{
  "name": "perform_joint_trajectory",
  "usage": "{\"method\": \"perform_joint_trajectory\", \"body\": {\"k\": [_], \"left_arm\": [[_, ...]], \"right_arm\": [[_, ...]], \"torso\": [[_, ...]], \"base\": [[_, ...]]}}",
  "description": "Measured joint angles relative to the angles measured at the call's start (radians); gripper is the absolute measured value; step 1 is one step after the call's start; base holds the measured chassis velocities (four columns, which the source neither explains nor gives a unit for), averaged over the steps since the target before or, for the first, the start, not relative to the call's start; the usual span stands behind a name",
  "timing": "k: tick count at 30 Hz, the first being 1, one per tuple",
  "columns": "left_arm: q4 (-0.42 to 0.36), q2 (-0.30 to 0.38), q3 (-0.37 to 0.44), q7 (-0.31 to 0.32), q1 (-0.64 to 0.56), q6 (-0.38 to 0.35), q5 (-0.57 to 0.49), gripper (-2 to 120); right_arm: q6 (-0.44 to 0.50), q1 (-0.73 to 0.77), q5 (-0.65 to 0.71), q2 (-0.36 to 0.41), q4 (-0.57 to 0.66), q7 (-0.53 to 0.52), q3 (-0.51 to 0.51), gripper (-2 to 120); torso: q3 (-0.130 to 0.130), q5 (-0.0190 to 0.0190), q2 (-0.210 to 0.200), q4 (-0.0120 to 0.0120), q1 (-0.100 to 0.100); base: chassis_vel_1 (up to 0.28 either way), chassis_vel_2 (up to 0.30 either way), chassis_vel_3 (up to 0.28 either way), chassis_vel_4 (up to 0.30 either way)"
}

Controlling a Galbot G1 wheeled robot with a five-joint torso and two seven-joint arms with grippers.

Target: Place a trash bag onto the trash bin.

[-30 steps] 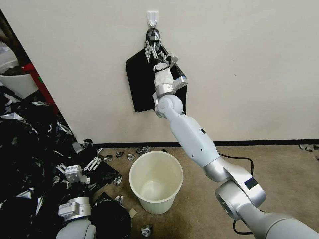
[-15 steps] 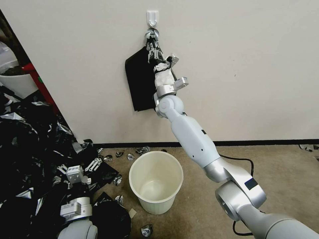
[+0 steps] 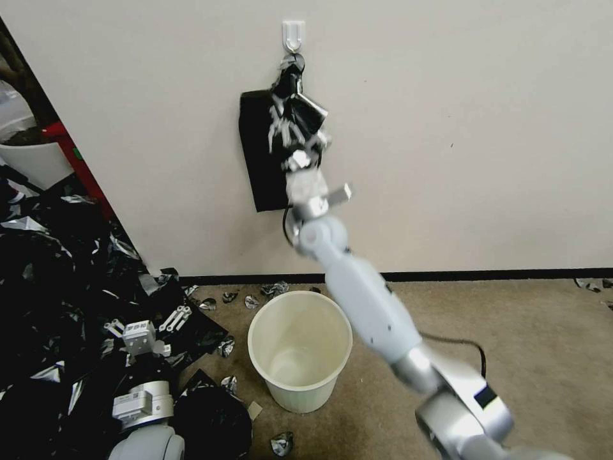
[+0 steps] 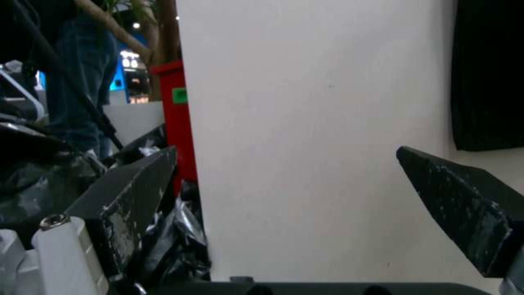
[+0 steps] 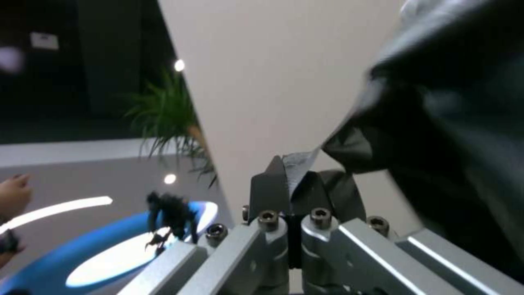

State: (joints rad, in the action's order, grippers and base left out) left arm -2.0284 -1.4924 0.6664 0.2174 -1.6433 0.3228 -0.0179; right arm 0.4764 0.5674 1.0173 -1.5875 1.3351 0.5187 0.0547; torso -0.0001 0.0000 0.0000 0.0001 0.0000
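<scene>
Clamping a fold of the trash bag point(image 3: 297, 108) near upper centre, the right gripper point(image 3: 281, 131) has the trash bin point(image 3: 300, 348) straight down-frame; the left gripper point(image 3: 167, 319), jaws apart, sits lower left

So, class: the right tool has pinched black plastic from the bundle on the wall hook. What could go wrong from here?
1. The right tool pinches only a small fold of the trash bag, so it may slip or tear.
2. The bag is still bunched at the bundle of bags on the hook; several could come away, or the hook could fail.
3. The trash bin stands unheld with the left tool apart, so it may tip.
</scene>
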Motion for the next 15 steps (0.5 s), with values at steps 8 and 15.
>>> {"method": "perform_joint_trajectory", "body": {"k": [8,15], "left_arm": [[0.020,0.001,-0.007,0.001,0.018,0.001,-0.005,100],[0.027,0.025,-0.019,-0.029,0.048,0.039,-0.098,100]], "right_arm": [[0.000,0.200,-0.095,0.058,0.034,0.185,0.001,0],[0.002,0.269,-0.177,0.073,0.025,0.243,-0.003,0]], "torso": [[0.000,0.0001,0.000,-0.0001,0.000],[0.000,0.0001,0.000,-0.0002,0.000]], "base": [[0.000,0.000,0.000,0.000],[0.000,0.000,0.000,0.000]]}}
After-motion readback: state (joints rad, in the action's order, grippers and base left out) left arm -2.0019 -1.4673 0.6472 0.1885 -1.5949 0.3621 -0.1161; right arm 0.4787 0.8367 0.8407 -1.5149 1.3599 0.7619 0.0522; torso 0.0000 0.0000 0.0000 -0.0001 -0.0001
